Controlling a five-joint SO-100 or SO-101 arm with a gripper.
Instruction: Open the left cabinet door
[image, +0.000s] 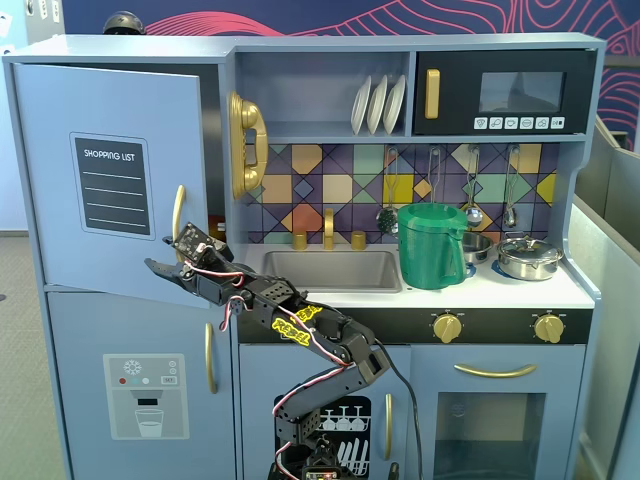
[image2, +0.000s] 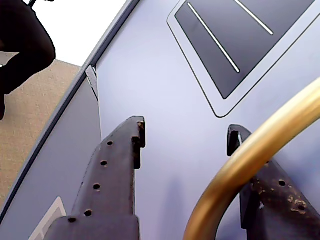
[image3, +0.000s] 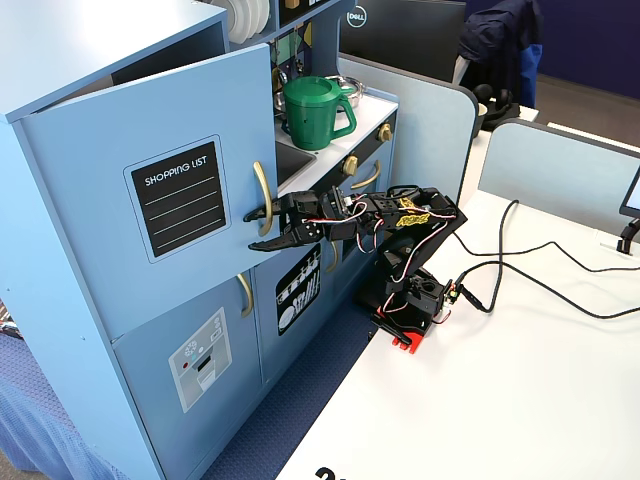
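In the wrist view the two dark fingers (image2: 112, 165) stand spread apart, pointing at the blue face of the left cabinet door (image2: 160, 90). The curved gold handle (image2: 250, 160) crosses in front of the right-hand one, so the handle lies between them, hooked but not pinched. That placement makes sense for pulling: a loose hook lets the door swing on its hinge without twisting the arm.

In a fixed view the gripper (image3: 265, 228) sits at the lower end of the handle (image3: 261, 197), below the chalkboard panel (image3: 181, 197). The door (image3: 150, 180) is already swung partly out from the cabinet, its top edge clear of the frame. Farther back, the arm (image3: 400, 225) reaches across from its base (image3: 410, 300) on the white table (image3: 520, 400). The green pitcher (image3: 315, 110) stands on the counter behind.
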